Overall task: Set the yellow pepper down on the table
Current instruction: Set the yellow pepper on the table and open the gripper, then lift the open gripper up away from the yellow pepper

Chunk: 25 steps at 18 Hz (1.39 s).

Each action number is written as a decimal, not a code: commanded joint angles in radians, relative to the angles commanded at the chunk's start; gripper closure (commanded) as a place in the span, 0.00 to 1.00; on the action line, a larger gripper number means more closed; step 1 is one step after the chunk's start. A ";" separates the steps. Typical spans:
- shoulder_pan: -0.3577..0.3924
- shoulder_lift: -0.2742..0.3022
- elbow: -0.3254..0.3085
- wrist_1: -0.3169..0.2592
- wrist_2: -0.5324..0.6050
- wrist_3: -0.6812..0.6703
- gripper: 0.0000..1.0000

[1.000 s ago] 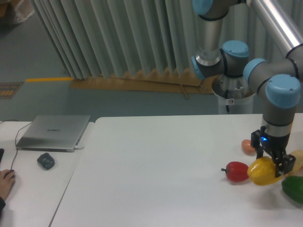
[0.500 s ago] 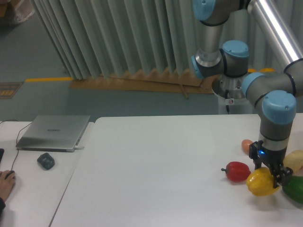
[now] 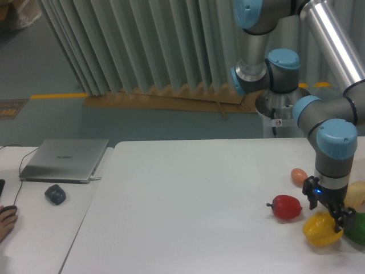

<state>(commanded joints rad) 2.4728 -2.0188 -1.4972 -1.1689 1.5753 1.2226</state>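
Note:
The yellow pepper (image 3: 322,229) is glossy and lobed. It sits low at the white table (image 3: 188,217) surface near the right front, between the red pepper (image 3: 287,206) and the green pepper (image 3: 356,228). My gripper (image 3: 328,210) points down over the yellow pepper's top, with its dark fingers (image 3: 311,201) on either side, opening to let it go. I cannot tell whether the pepper's underside touches the tabletop.
A small orange fruit (image 3: 299,176) lies behind the red pepper. A pale tan chunk (image 3: 356,194) lies at the right edge. On the adjoining desk at the left are a laptop (image 3: 64,160), a dark mouse (image 3: 55,194) and a person's hand (image 3: 5,216).
My gripper has lowered the yellow pepper and shifted it slightly right, from above the red pepper's level down to the tabletop. The hand at the left has pulled back a little.

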 joint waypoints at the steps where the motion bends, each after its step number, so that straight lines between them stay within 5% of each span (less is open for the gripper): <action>1: 0.000 0.002 0.000 0.000 0.015 0.002 0.00; 5: 0.000 0.026 0.000 -0.014 0.019 -0.002 0.00; 11: -0.023 0.202 -0.006 -0.266 -0.014 0.003 0.00; 16: -0.078 0.244 -0.017 -0.307 -0.008 0.002 0.00; 19: -0.101 0.284 -0.015 -0.400 -0.020 0.002 0.00; 25: -0.147 0.304 -0.020 -0.482 -0.046 -0.020 0.00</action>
<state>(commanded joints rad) 2.3255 -1.7151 -1.5171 -1.6505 1.5294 1.2027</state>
